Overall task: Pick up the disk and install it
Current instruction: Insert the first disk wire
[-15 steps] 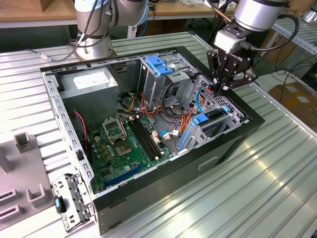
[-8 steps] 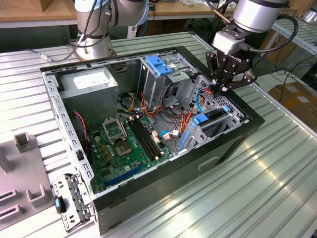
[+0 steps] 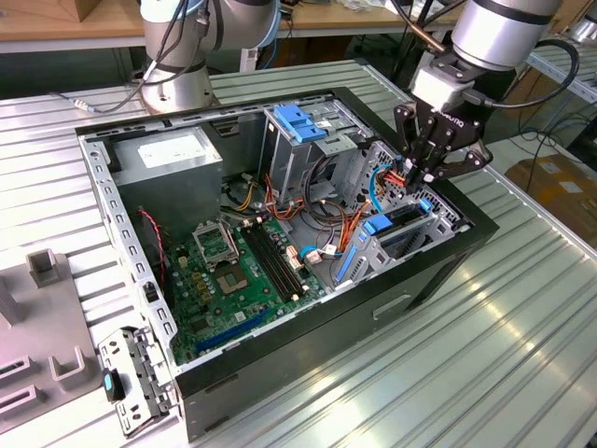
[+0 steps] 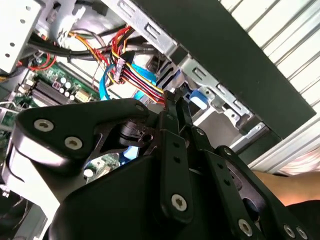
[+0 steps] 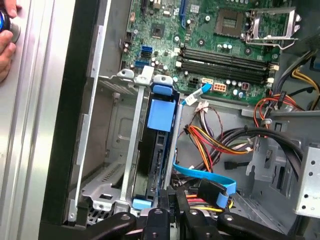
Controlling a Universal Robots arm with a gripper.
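The disk point(image 3: 403, 222) stands on edge in the drive bay at the open computer case's corner on the exterior view's right, dark between blue carrier rails. In the first wrist view the disk point(image 5: 156, 150) sits between metal bay walls, a blue tab on its end toward the motherboard. My gripper point(image 3: 417, 182) hangs right above the disk's other end. In both wrist views its fingers are pressed together, the gripper point(image 5: 169, 197) tips at the disk's end next to the cables. The gripper point(image 4: 176, 102) tips point at a blue rail piece.
The black computer case point(image 3: 121, 224) lies open on a ribbed metal table. A blue latch point(image 3: 294, 121) tops the metal drive cage. Bundled cables point(image 5: 215, 140) and a blue ribbon cable point(image 5: 210, 177) crowd beside the bay. A person's hand point(image 5: 5, 40) rests outside the case.
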